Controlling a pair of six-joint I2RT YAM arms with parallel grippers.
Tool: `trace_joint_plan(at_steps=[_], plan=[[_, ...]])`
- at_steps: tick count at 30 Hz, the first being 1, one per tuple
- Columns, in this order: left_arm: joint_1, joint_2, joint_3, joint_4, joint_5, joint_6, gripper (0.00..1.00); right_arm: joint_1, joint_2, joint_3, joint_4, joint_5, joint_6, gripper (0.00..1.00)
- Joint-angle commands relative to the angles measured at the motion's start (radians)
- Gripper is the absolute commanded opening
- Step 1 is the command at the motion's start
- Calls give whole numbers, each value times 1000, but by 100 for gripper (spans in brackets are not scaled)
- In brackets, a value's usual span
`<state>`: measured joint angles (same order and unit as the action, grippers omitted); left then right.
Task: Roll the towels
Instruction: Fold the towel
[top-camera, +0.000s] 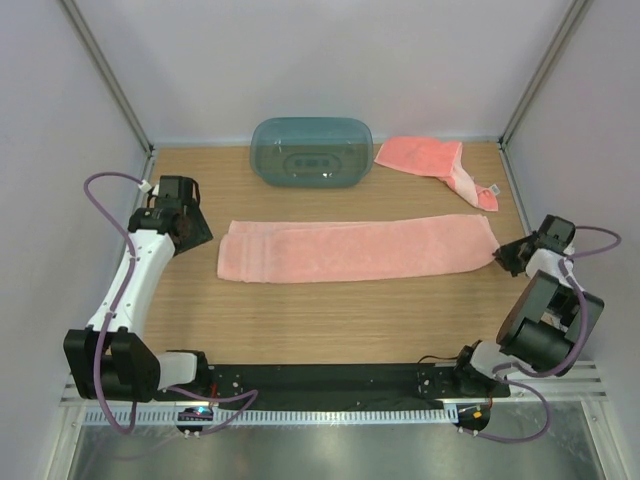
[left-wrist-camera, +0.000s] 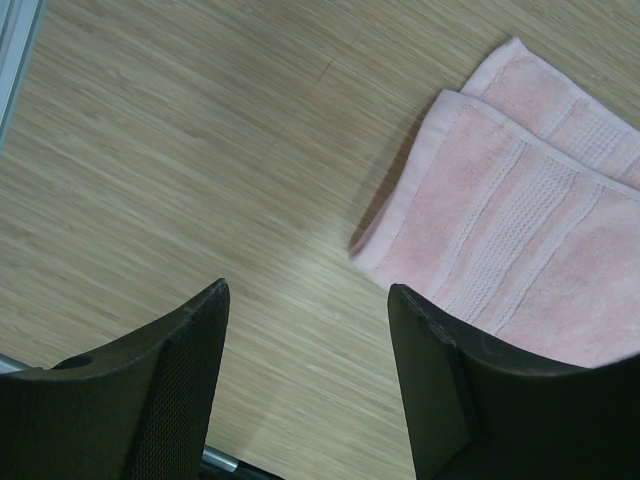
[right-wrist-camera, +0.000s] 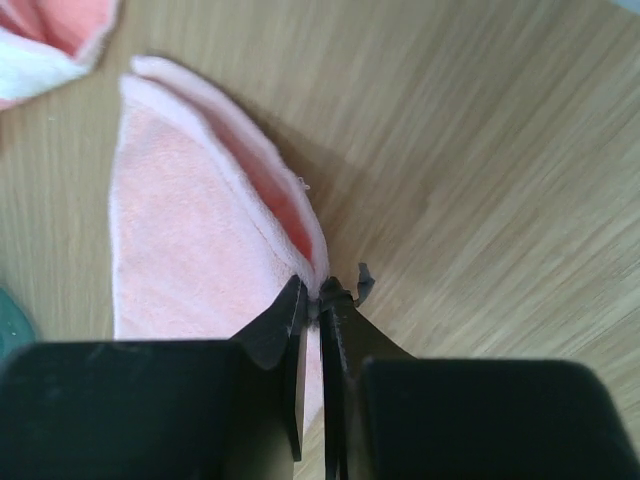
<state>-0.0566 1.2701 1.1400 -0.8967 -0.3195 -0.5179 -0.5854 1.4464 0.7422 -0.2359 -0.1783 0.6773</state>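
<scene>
Nearest me, the two arms rise from the front edge of the wooden tabletop (top-camera: 350, 330), one toward each end of the cloth; the left tool (top-camera: 198, 233) sits at the left side with its jaws standing well apart and nothing between them, only bare wood showing in the gap in its own wrist view (left-wrist-camera: 305, 290); it is just beside the left end of the long towel (top-camera: 350, 250) and not touching it, as far as I can see. On the right, the right tool (top-camera: 503, 258) has its jaws pressed almost together, and its wrist view (right-wrist-camera: 320, 290) shows the edge of the towel's right end pinched at the very tips; the cloth there (right-wrist-camera: 200, 220) lifts a little, its layers parting. The long towel itself lies flat across the middle of the tabletop, folded lengthwise into a narrow pink strip running left to right; at its left end (left-wrist-camera: 520, 250) two layers sit slightly offset, with a woven band across them. Farther back, near the rear wall, a teal translucent tub (top-camera: 310, 150) stands left of the second towel (top-camera: 425, 158); that one lies crumpled, deeper pink, with a small white tag (top-camera: 493, 188) at its right tip.
</scene>
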Motion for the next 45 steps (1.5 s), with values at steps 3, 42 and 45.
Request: trace_joint_plan(at_steps=[3, 42, 45], plan=[[4, -26, 0, 13, 10, 9, 65, 111, -132, 110, -51, 72, -54, 1], [6, -620, -111, 154, -309, -59, 75, 1282, 181, 753, -74, 281, -2, 1], [4, -617, -112, 154, -309, -57, 75, 1340, 230, 799, -57, 281, 13, 1]])
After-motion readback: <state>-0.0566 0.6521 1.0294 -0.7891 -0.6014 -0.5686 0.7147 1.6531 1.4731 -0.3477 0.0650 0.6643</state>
